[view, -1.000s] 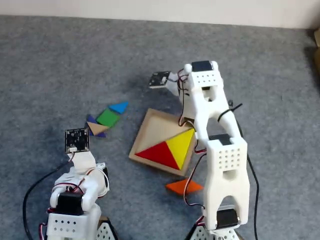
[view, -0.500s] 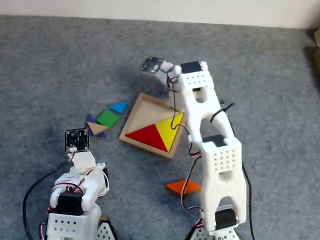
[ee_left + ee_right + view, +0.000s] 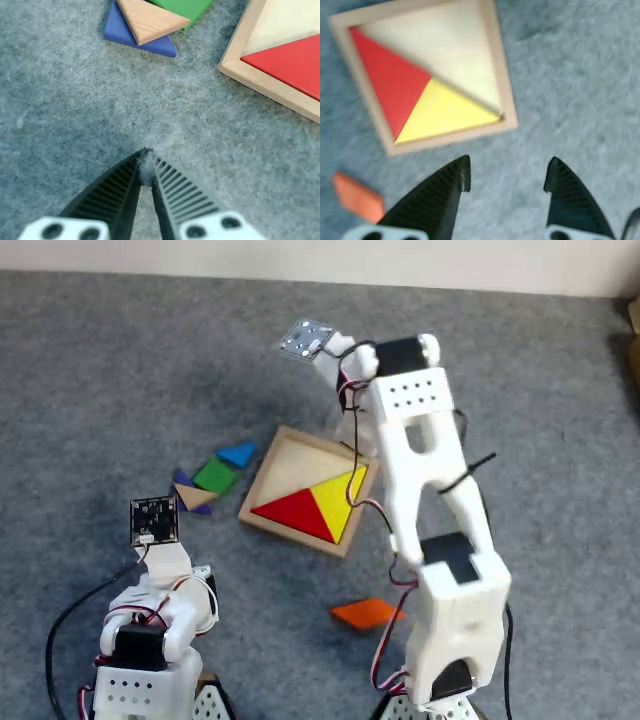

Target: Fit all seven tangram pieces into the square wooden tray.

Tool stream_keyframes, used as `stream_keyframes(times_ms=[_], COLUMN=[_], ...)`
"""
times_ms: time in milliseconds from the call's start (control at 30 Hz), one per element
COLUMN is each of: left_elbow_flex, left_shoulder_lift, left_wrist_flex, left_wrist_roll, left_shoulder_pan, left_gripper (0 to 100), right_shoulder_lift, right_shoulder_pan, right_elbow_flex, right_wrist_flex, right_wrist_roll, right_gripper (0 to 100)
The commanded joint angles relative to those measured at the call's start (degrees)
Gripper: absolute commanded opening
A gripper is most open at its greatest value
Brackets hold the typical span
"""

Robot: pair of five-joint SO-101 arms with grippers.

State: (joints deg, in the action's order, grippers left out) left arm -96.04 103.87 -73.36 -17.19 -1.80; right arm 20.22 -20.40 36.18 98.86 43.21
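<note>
The square wooden tray (image 3: 292, 453) lies mid-table, holding a red triangle (image 3: 290, 512) and a yellow triangle (image 3: 335, 495); the other half of its floor is bare. An orange piece (image 3: 368, 613) lies on the carpet near the right arm's base. Green (image 3: 215, 475), light blue (image 3: 238, 454), tan (image 3: 195, 495) and dark blue (image 3: 183, 479) pieces cluster left of the tray. My right gripper (image 3: 509, 167) hangs open and empty above the carpet just off the tray's (image 3: 507, 107) rim. My left gripper (image 3: 147, 155) is shut on nothing, over bare carpet short of the tan triangle (image 3: 147, 20).
Grey carpet covers the whole table. The right arm (image 3: 430, 490) stretches over the tray's right side. The left arm (image 3: 160, 610) stays folded at the near left. The tray's corner (image 3: 260, 82) and red triangle (image 3: 295, 62) lie diagonally ahead of the left gripper.
The tray slid left and away from the arm bases while the right arm was at it. The right arm's wrist then rose and swung farther back. The left arm kept still.
</note>
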Motion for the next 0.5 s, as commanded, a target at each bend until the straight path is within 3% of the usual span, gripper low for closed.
stream_keyframes(times_ms=[0,167,467], left_elbow_flex=[-1.10,-1.10,-1.10], left_shoulder_lift=[0.22,0.22,0.22], left_wrist_flex=[-0.26,-0.26,-0.26], left_wrist_roll=[0.35,0.35,0.35], left_shoulder_pan=[-0.40,-0.40,-0.40], left_gripper=[1,1,1], right_shoulder_lift=[-9.71,-21.85,-46.02], right_shoulder_pan=[-0.22,-2.33,-7.96], right_elbow_flex=[-4.97,-20.88,-56.40], right_wrist_flex=[1.89,0.84,-10.68], right_wrist_roll=[-5.27,-7.74,-10.90], right_gripper=[23.5,23.5,23.5])
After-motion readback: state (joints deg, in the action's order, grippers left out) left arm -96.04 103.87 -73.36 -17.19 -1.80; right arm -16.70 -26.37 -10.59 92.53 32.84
